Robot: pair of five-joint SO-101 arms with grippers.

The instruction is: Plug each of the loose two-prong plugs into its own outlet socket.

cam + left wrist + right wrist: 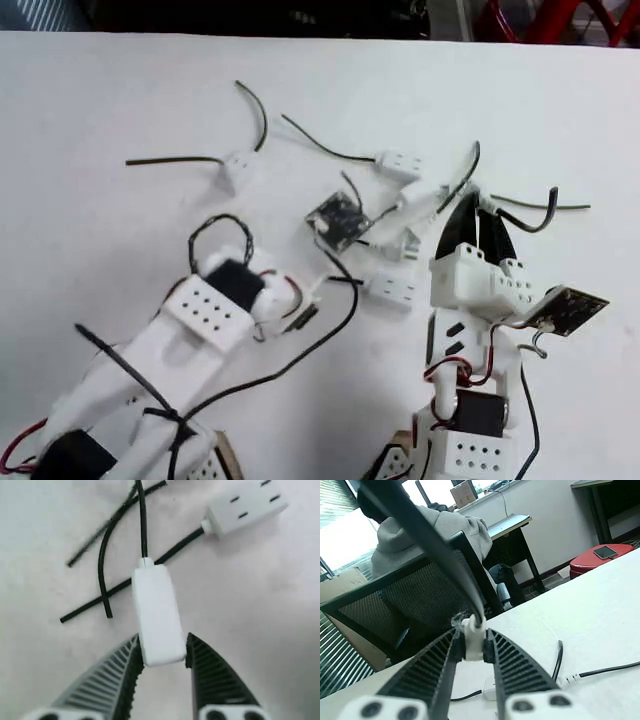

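The left arm's fingers [120,680] pinch the end of a white outlet socket lying on the counter [260,630] — its black cord [143,520] runs off past another outlet socket [247,507] close by. The right arm's fingers [517,665] are clamped on a plug [474,639] — just right of the scattered sockets [398,165] — its dark cord [432,547] rising steeply from it.

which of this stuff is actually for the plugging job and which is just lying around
For the job:
- white outlet socket in the left claw
- slotted outlet socket near it
- plug in the right claw
- corded white block loose on the table

Lying about:
- phone on a red stool
- mesh chair
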